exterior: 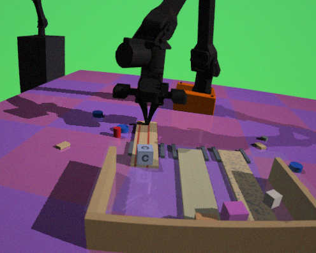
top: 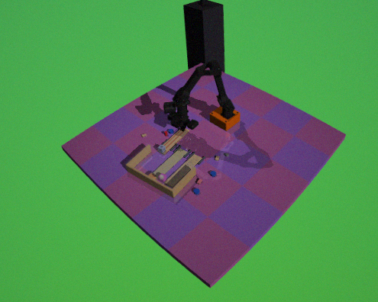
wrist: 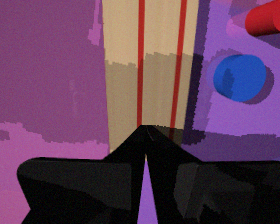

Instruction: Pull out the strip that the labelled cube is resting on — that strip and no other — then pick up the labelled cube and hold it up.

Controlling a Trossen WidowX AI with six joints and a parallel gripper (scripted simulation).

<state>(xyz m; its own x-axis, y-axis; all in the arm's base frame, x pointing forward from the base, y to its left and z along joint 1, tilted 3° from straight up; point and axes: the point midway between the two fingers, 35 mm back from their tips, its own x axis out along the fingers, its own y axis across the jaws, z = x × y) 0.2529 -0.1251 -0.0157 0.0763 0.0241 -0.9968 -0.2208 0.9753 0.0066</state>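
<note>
A low wooden tray (exterior: 193, 227) sits on a purple and pink checkered floor (exterior: 34, 166). Inside it, a plain tan strip (exterior: 195, 179) runs toward twelve o'clock, and at its three o'clock lies a speckled strip (exterior: 244, 183) with a darker near half. A magenta cube (exterior: 234, 211) stands at the tray's near wall between them, with a white cube (exterior: 272, 198) on the speckled strip at its two o'clock. Short grey bars (exterior: 174, 151) flank the strips' far ends. Beyond the tray at eleven o'clock stand a red cylinder (exterior: 117, 131) and a blue disc (exterior: 123, 128), close together; another blue disc (exterior: 97, 113) lies farther off. A small tan block (exterior: 62, 145) lies at nine o'clock. At three o'clock lies a blue disc (exterior: 295, 166). A tall black box (exterior: 41, 61) rises at the far left.
</note>
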